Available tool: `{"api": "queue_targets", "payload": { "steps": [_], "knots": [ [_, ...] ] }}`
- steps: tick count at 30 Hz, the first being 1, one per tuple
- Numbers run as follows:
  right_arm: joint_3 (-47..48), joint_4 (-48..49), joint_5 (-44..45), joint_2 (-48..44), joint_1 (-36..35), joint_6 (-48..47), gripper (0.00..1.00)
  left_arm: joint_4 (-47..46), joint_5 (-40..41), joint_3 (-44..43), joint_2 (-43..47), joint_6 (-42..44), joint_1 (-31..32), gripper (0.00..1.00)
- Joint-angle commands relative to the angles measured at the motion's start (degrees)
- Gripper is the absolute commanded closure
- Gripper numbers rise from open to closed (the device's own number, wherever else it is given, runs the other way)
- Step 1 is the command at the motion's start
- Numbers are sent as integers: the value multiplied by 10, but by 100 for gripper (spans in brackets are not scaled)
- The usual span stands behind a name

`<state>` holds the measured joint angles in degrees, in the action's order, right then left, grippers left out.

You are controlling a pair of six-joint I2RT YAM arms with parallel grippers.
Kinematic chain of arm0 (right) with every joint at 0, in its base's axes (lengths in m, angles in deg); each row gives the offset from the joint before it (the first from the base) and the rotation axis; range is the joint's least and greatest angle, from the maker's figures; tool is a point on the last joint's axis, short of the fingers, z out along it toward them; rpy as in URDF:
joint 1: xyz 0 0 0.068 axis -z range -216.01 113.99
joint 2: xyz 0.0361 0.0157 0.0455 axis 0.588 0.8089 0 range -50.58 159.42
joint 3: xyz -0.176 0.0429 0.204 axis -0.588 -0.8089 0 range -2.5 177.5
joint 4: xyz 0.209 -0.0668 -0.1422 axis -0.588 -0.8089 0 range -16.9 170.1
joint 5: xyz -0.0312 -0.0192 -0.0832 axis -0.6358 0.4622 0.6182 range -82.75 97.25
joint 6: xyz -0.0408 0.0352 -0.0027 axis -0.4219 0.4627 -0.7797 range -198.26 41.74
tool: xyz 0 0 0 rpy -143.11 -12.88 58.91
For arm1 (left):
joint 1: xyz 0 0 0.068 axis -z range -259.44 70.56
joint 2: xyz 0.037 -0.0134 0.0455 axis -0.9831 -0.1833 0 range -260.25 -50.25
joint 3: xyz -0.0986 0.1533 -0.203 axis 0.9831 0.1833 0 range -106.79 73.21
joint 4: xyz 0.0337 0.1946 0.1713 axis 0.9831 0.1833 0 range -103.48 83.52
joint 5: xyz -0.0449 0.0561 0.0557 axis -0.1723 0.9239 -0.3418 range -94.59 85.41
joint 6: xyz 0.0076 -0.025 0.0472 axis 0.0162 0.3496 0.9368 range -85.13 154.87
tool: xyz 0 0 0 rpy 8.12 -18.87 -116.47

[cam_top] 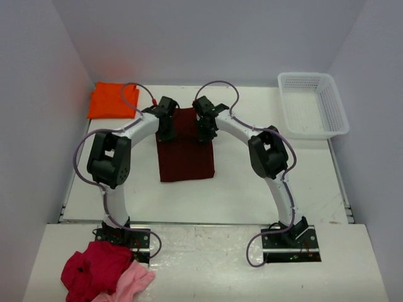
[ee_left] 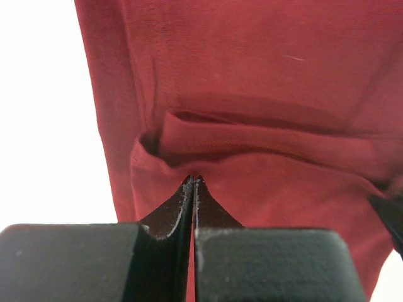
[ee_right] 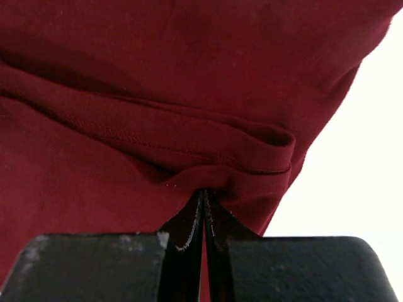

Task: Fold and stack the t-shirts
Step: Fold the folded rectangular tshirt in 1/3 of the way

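Under the left claw [ee_left: 194, 179] and right claw [ee_right: 204, 192], both pinching it near its sides, the maroon shirt [cam_top: 186, 156] looks part-folded; left of them the orange shirt [cam_top: 113, 100] lies folded, unstacked.

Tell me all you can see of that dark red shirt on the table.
The maroon t-shirt is plain, soft-looking cloth, folded into a rectangle lying flat on the table. Toward its far end the cloth bunches into folds where the left gripper and right gripper, both closed, pinch it on either side.
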<state>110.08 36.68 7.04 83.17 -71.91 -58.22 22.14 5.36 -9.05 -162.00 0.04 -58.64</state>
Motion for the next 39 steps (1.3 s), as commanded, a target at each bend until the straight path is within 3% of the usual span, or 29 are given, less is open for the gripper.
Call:
{"api": "queue_targets", "payload": {
  "steps": [1, 15, 26, 39],
  "knots": [
    [21, -9, -20, 4, 9, -11, 100, -2, 28, -19, -25, -8, -11, 100],
    [-46, -33, -43, -21, 23, 6, 100, 30, 24, -21, -89, -35, -30, 100],
    [-142, -14, -51, -68, 23, 54, 100, 2, 12, 104, -8, -35, -22, 100],
    [-311, 32, -29, -169, 22, 93, 100, -12, 9, 196, 61, -66, 72, 100]
  ]
}}
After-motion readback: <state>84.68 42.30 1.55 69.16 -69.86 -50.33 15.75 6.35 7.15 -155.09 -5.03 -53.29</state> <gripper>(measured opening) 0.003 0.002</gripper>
